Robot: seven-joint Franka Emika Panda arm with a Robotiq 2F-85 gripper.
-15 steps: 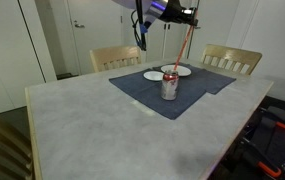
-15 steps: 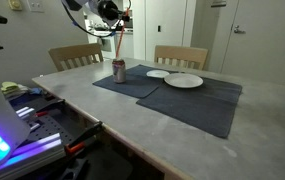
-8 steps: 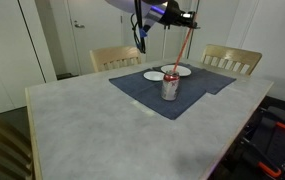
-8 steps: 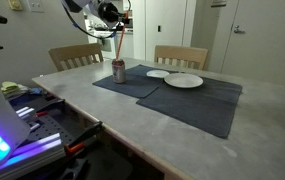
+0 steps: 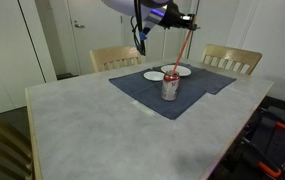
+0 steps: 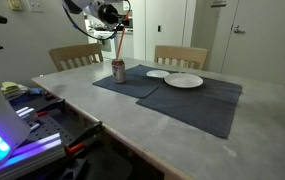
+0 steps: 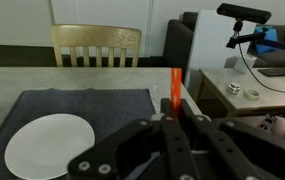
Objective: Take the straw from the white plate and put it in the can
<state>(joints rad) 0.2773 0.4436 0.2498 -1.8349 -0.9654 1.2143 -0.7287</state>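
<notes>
My gripper [image 5: 187,19] hangs high above the table and is shut on the upper part of the red-orange straw [image 5: 184,50]. The straw slants down from it to the top of the can [image 5: 169,87], which stands on the dark mat. I cannot tell whether its lower end is inside the can. Gripper [image 6: 117,17], straw [image 6: 118,46] and can [image 6: 119,71] show in both exterior views. The wider white plate [image 6: 183,81] lies bare beside the can. In the wrist view the straw [image 7: 175,88] sticks out between the closed fingers [image 7: 178,120].
A smaller white dish [image 6: 157,73] lies next to the plate. Two dark mats [image 6: 197,100] cover the far part of the grey table [image 5: 92,125]. Three wooden chairs [image 5: 116,57] stand at the table's edge. Equipment [image 6: 22,120] sits beside the table.
</notes>
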